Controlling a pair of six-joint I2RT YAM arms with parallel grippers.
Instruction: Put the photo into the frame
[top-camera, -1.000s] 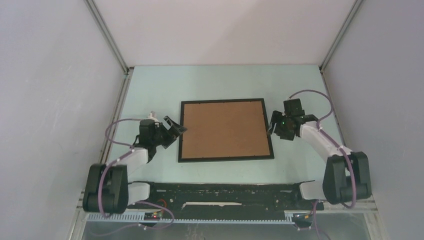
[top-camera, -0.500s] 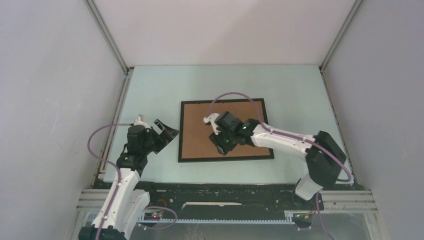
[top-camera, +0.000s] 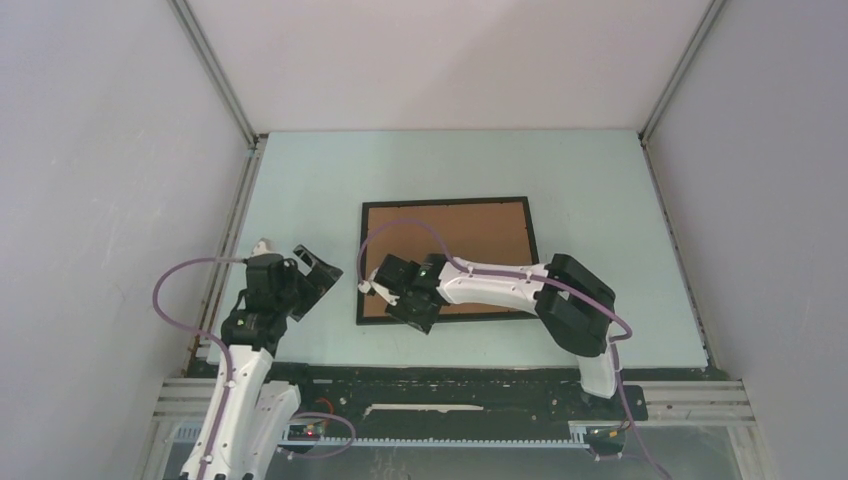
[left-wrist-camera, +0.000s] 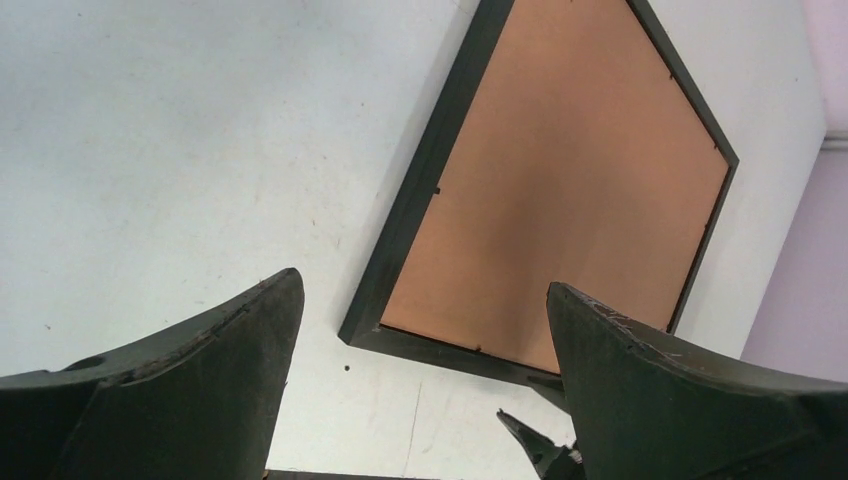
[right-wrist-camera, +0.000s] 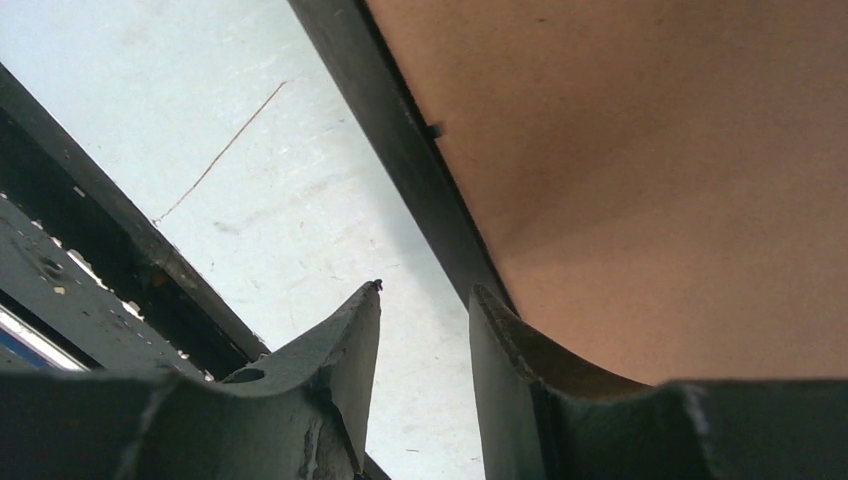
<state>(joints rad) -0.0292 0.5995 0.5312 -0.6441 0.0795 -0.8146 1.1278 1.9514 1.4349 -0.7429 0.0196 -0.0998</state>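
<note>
The black frame lies flat mid-table with a plain brown board filling it. The photo is not in view. My left gripper hovers open and empty just left of the frame; its wrist view shows the frame's near-left corner and the board. My right gripper reaches across to the frame's near edge by the left corner. Its jaws stand a little apart, one finger over the frame's edge and board, with nothing between them.
The pale table is boxed in by grey walls on three sides. A black rail runs along the near edge and also shows in the right wrist view. The right arm lies over the frame's near part.
The right arm swung from the frame's right side across the board to its near-left corner. The left arm drew back a little toward the near left, still open.
</note>
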